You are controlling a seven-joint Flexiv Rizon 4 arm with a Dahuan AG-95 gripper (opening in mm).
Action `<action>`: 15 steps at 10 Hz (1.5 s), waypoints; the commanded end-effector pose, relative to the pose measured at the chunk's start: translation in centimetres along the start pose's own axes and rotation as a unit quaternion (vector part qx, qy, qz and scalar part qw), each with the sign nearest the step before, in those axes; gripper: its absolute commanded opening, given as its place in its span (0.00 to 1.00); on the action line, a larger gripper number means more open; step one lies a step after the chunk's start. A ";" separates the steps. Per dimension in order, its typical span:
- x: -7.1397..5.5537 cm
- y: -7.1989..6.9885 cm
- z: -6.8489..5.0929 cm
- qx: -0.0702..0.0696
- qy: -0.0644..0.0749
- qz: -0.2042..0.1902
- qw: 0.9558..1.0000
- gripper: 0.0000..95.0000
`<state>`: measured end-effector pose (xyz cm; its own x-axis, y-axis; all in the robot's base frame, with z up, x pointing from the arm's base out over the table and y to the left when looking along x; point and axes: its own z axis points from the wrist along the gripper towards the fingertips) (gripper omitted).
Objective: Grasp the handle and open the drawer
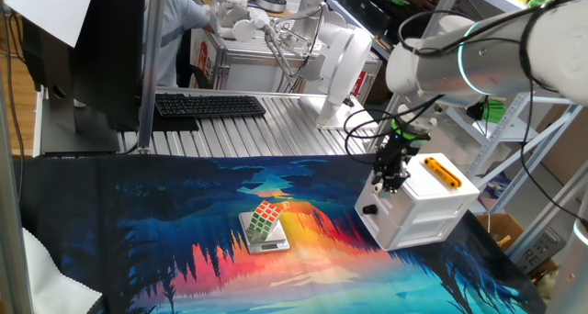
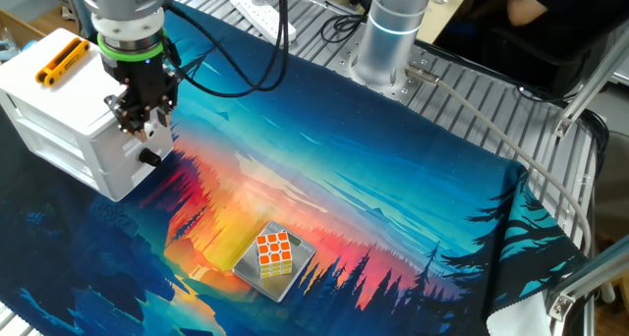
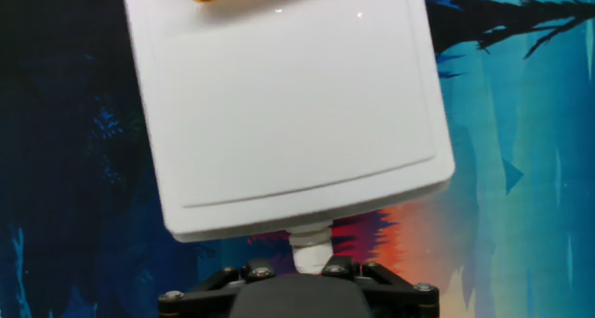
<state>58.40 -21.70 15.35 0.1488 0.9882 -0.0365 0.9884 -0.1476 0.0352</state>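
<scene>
A printed cloth [image 2: 393, 179] showing a sunset over dark pine forest covers the table, with ribbed metal [image 1: 257, 130] bare beyond its far edge, where a black keyboard [image 1: 209, 105] lies. The white Flexiv arm [image 1: 478, 61] reaches in over the cloth and points its black gripper [image 1: 390, 178] straight down at the front of a small white two-tier cabinet [image 1: 432, 208] that stands near one edge of the cloth. An orange bar [image 2: 59, 61] lies on the cabinet's flat top. The drawer [image 2: 98, 147], the upper tier, looks level with the cabinet's front face in both fixed views, and no gap shows around it. The gripper's tip sits right at the top front edge of that tier, where the handle is; the upper knob itself shows white between the fingers in the hand view. The hand view looks down on the cabinet lid, and just under its front edge a small white part sits between the black fingers [image 3: 367, 270], which stand close together on either side of it, but whether they actually pinch the handle cannot be told. The lower knob [image 2: 148, 157] shows black and free just below the gripper. Well apart, near the middle of the cloth, a Rubik's cube [image 2: 274, 253] stands on a small silver scale [image 2: 295, 272].
</scene>
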 end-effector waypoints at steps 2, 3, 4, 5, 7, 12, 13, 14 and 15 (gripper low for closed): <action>-0.4 0.9 0.5 0.004 0.002 -0.006 1.000 0.40; -0.5 0.9 0.5 0.004 0.003 -0.006 1.000 0.40; -0.5 0.9 0.5 0.005 0.003 -0.005 1.000 0.40; -0.5 0.9 0.5 0.005 0.003 -0.007 1.000 0.40; -0.5 0.9 0.6 0.005 0.002 -0.011 1.000 0.40; -0.5 0.8 0.6 0.006 0.003 -0.032 0.999 0.20; -0.5 0.8 0.6 0.006 0.003 -0.032 0.999 0.20; -0.5 0.7 0.6 0.006 0.003 -0.032 0.999 0.20; -0.5 0.7 0.6 0.006 0.003 -0.032 0.999 0.00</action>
<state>58.96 -22.32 14.84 0.0853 0.9958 -0.0338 0.9962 -0.0846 0.0215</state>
